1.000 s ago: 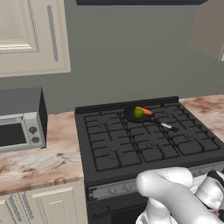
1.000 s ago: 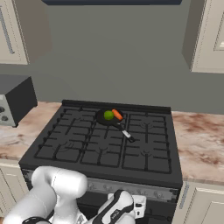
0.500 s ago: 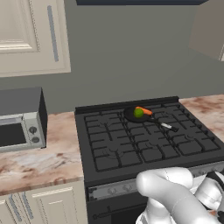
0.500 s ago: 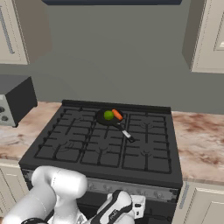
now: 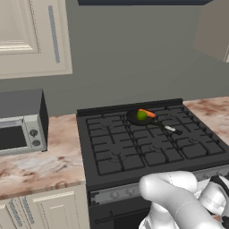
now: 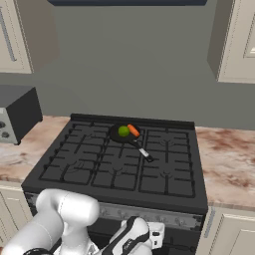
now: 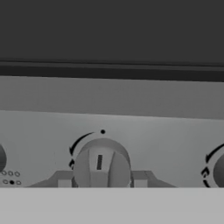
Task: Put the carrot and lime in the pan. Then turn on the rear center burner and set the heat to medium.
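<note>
Stove (image 5: 152, 152): black gas range, cast-iron grating, centre of frame. Rear center burner (image 5: 144, 120): black, beneath the pan.
Pan (image 5: 139, 119): small, round, black, thin silver-banded handle, upper centre.
Lime (image 5: 142, 115): bright green, inside the pan.
Carrot (image 5: 147, 112): orange, tapered, touching the lime.
End effector (image 7: 101, 177): fingers clamped on a grey control knob (image 7: 101, 164), lower centre.
Tabletop (image 5: 40, 156): marbled beige, carrying a microwave (image 5: 20, 121) at left; cream cabinets (image 5: 33, 36) above.

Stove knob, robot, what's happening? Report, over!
Fingers shut on the knob. Carrot and lime in the pan. Nothing blocking.
</note>
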